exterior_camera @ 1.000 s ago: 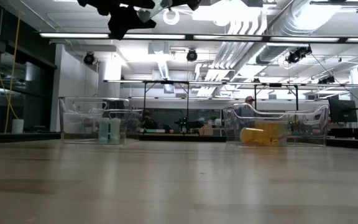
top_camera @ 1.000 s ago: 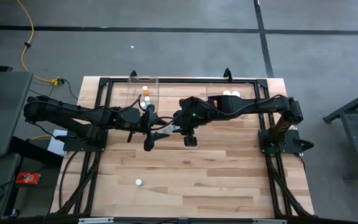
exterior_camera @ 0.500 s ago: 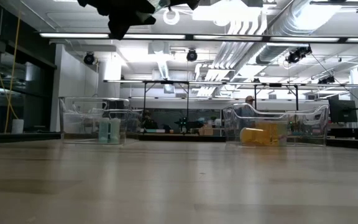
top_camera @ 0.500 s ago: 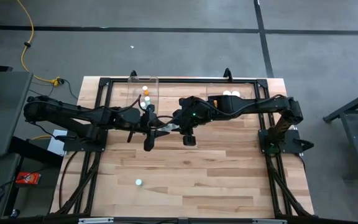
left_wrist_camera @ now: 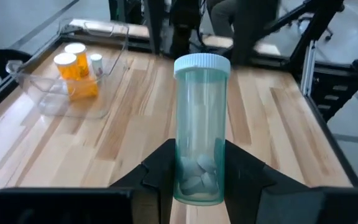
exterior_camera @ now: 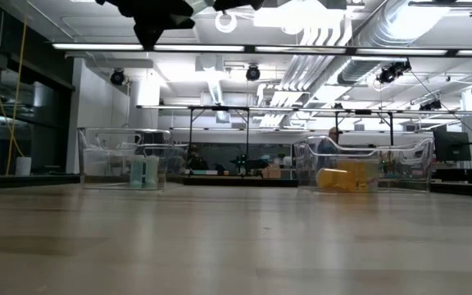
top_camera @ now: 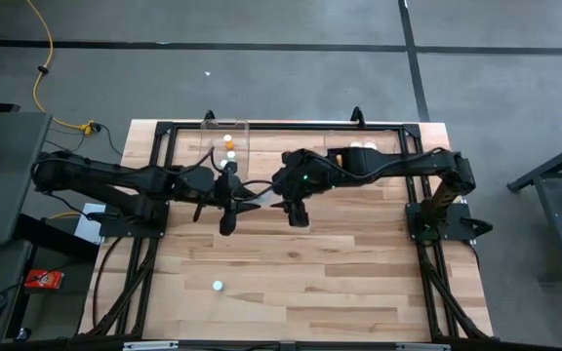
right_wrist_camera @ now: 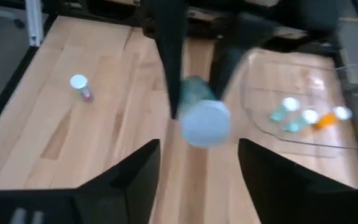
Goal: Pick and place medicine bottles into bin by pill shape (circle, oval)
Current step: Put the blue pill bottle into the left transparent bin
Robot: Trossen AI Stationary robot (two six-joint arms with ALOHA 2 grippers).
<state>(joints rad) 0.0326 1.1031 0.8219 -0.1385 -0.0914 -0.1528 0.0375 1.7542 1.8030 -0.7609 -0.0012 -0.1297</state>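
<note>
in the frame centre, the left gripper (left_wrist_camera: 197,180) had just clamped the clear greenish white-capped bottle (left_wrist_camera: 199,127) while the right gripper (right_wrist_camera: 197,155) opened, so the handover looked done.

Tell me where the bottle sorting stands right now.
Done: several bottles already sit in the left bin and the right bin. In hand: the left gripper has its fingers clamped on a pale green bottle above mid-table, and the right gripper facing it is open. Left: bin that bottle, then fetch the lone bottle on the wood far from both bins.
</note>
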